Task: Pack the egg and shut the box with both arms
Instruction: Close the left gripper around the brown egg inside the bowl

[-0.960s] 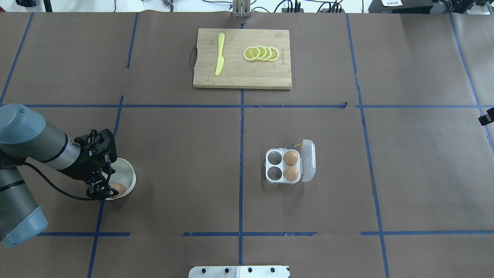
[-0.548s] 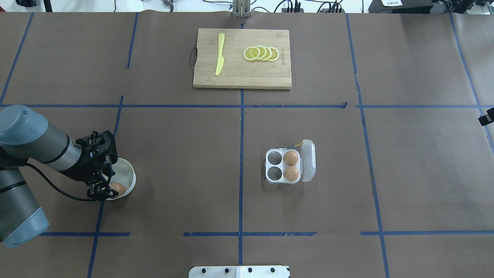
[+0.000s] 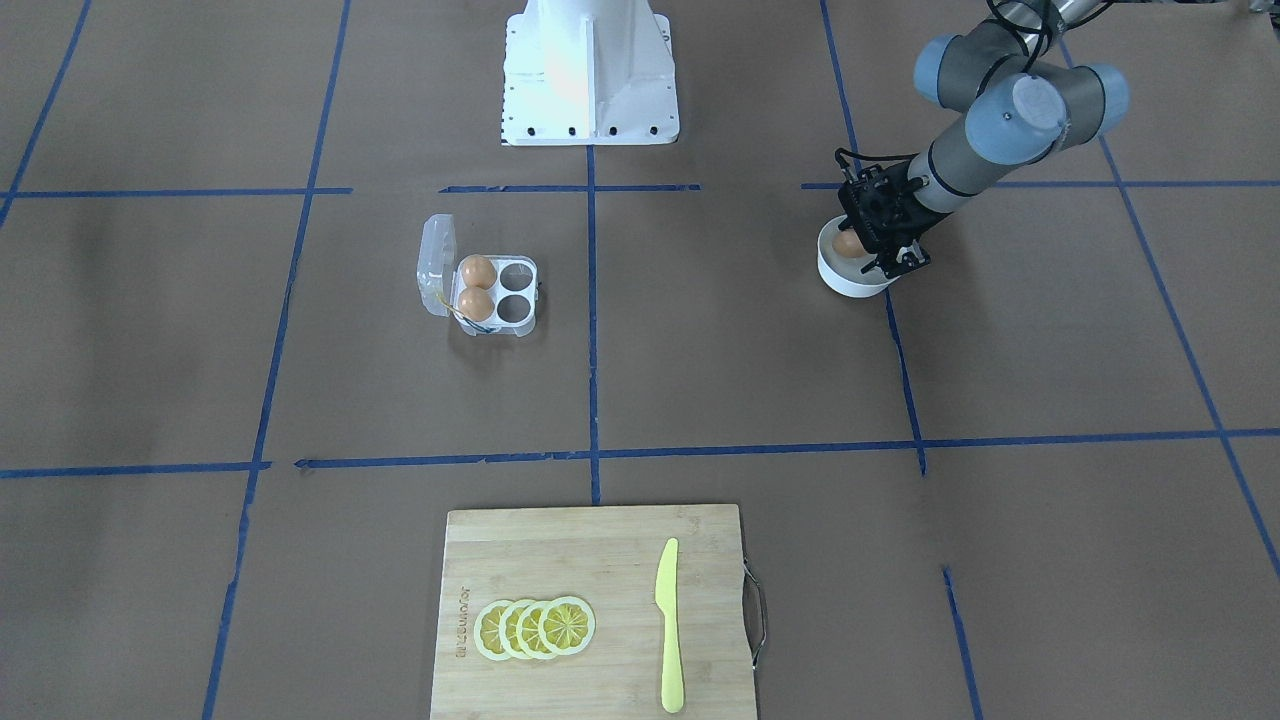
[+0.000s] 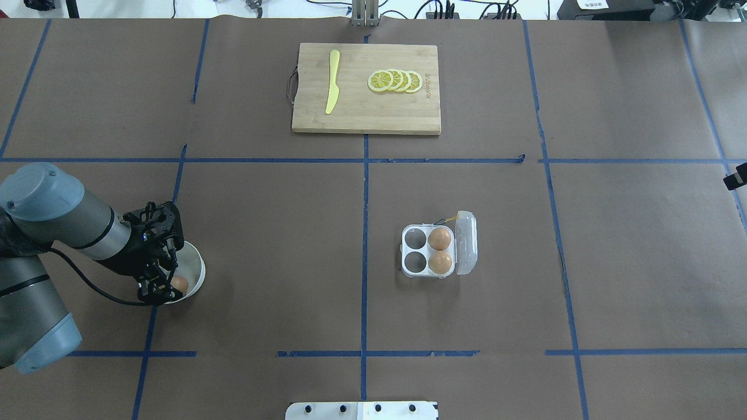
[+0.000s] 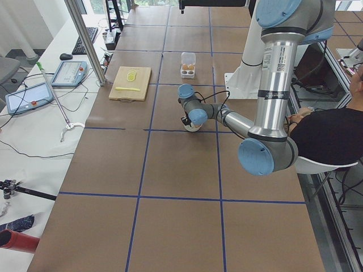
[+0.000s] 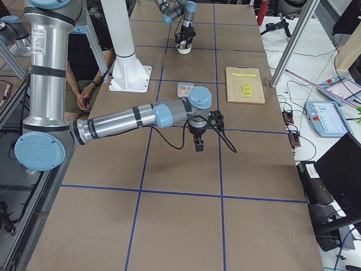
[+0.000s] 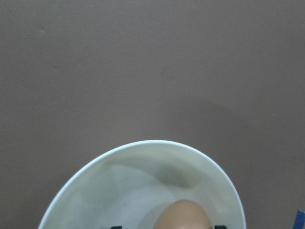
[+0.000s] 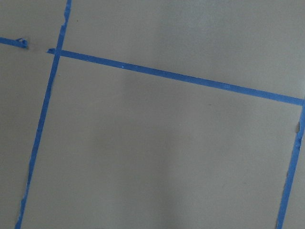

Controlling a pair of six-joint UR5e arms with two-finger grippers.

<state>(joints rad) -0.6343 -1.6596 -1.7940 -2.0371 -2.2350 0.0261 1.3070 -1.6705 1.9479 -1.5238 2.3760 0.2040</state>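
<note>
Just inside left end effector, egg in bowl

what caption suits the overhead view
Left arm's black wire-framed pincer over a tan-brown egg in the round white bowl; clear plastic egg carton open.

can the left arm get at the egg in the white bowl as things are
Probably yes. The left gripper hangs right at the white bowl, its jaws down on either side of the egg. The egg lies alone in the bowl with only the gripper over it. Whether the jaws touch it cannot be told.
</note>
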